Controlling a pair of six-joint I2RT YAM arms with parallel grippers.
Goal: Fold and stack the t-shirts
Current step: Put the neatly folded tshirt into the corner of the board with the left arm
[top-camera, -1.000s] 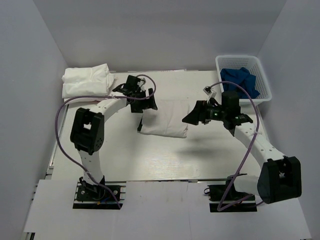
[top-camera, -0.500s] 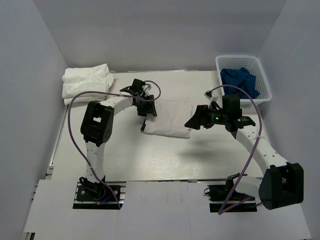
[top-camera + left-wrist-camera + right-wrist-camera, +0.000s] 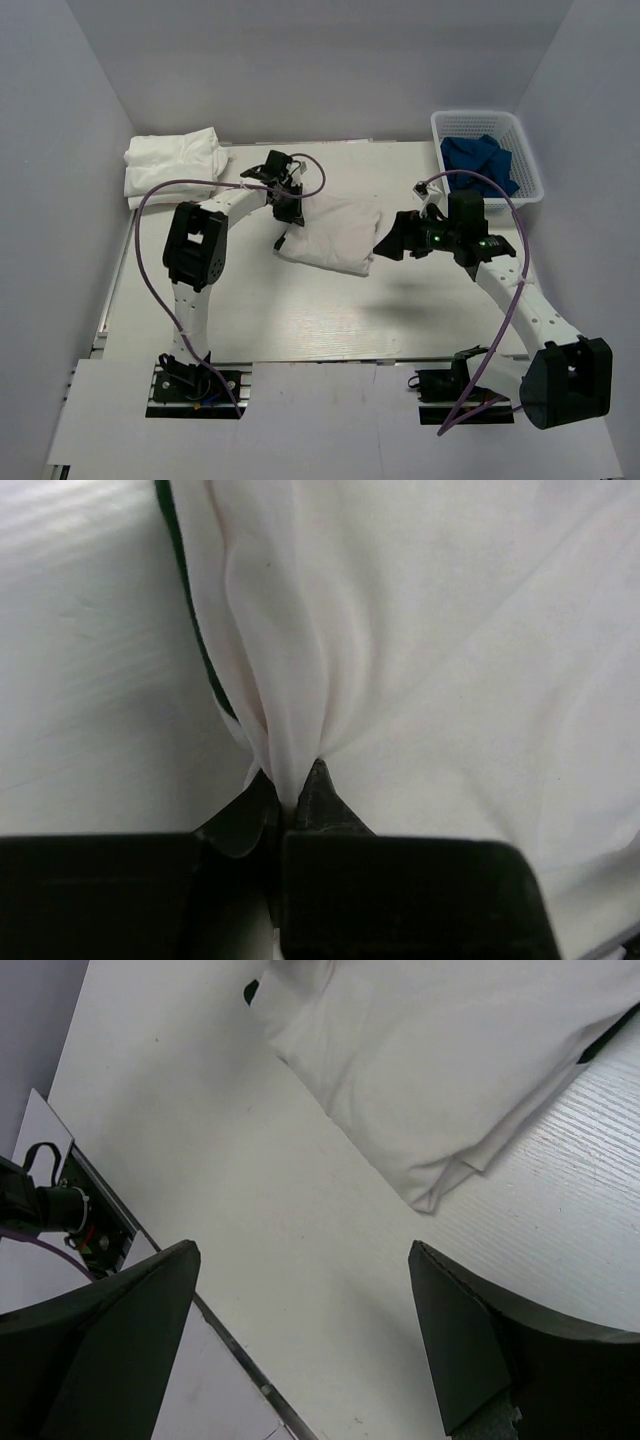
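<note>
We saw one risk: the left pincer had clamped only a thin ridge at the edge of the shirt. A pull toward the stack might drag out one layer and undo the fold, or the cloth might slip free. The right pincer hung wide open and empty, so the far side had no support. The shirt lay folded mid-table, its left edge between the left fingers, its right corner just beside the right pincer, not touching.

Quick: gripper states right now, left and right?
Left gripper: closed, pinching the t-shirt.
Right gripper: open, holding nothing.
</note>
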